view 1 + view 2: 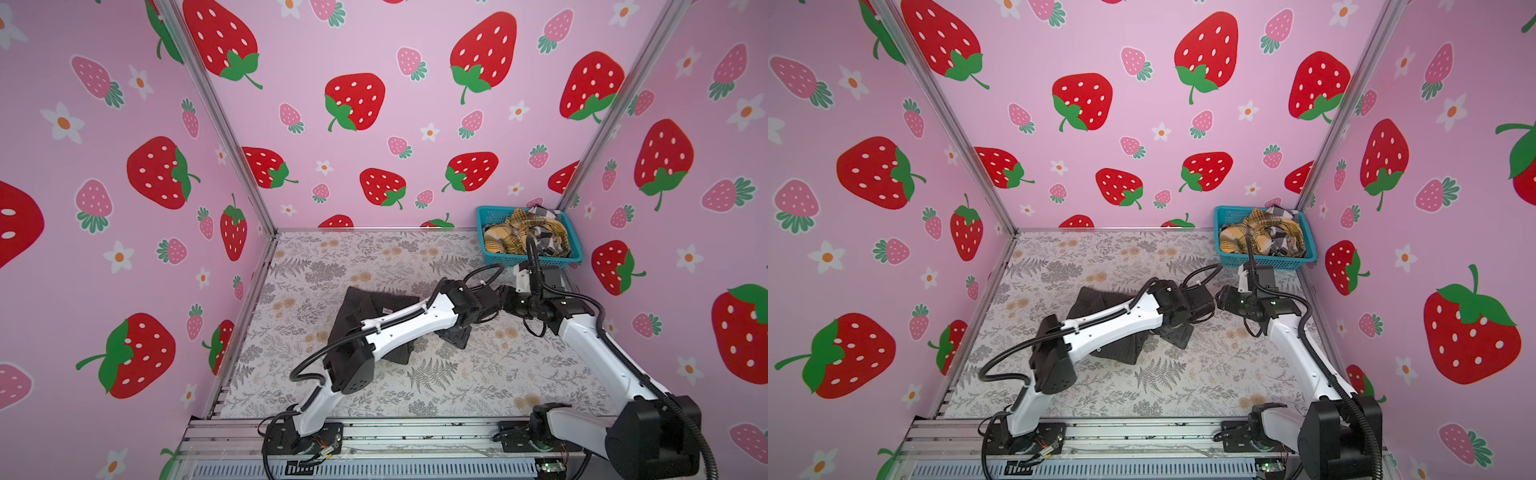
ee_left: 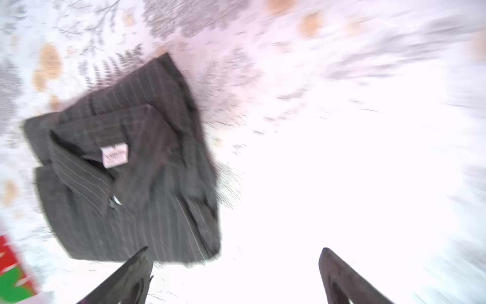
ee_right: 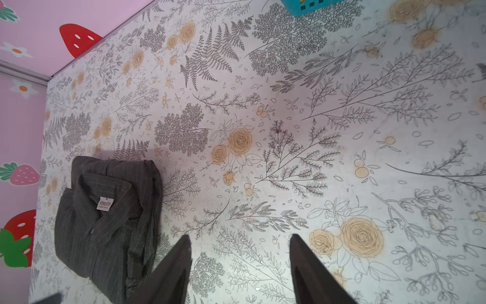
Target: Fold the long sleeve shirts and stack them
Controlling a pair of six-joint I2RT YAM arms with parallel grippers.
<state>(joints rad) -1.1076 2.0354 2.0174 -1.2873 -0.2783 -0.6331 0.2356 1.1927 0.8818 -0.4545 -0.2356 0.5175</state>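
right wrist view: your right hand (image 3: pixel 240 237) is spread and empty over the table (image 3: pixel 289 105), folded pinstripe shirt (image 3: pixel 105 218) lying near it; left hand (image 2: pixel 235 250) is wide open, plaid shirt (image 1: pixel 513 232) in the basket (image 1: pixel 481 226)

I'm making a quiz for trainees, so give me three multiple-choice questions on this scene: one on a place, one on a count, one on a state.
1. Where on the table does the turquoise basket stand? A. near left corner B. far right corner C. centre
2. How many shirts lie outside the basket? A. one B. two C. three
3. How is the left tool? A. shut on cloth B. shut on the basket C. open, empty

B: both top views show it there. A: only the charcoal pinstriped shirt does. C: its wrist view shows fingers apart, nothing between.
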